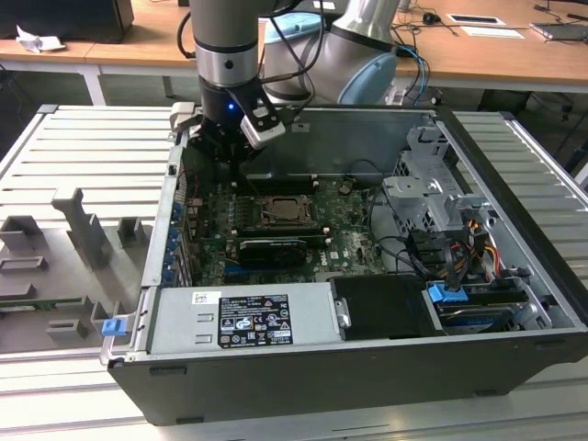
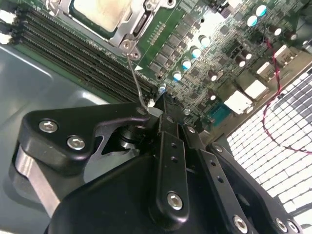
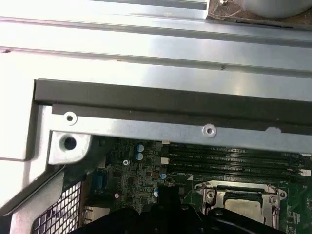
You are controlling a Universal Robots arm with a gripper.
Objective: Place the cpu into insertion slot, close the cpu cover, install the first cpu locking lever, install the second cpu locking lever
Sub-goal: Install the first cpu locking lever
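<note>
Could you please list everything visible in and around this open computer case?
Flat square cpu: one, silvery-grey, under its cover.
Thin metal-frame cpu cover: one, silver-grey, over the cpu.
Thin wire locking lever: one, silver, from cover corner to gripper.
Long narrow memory slots: several, black, beside the cover.
Motherboard: one, green, inside the case.
Boxy power supply: one, grey, case's near side.
Open computer case: one, black, on slatted table.
Gripper: one, black, at the lever's end.

The exterior view looks steeply down into the open computer case [image 1: 367, 367]. Both wrist views sit close above the motherboard [image 3: 131, 170], sharing the cpu cover [image 3: 214, 195] and the memory slots [image 2: 73, 53]. The second wrist view sights along the gripper [image 2: 152, 108], clamped on the locking lever [image 2: 134, 73].
</note>
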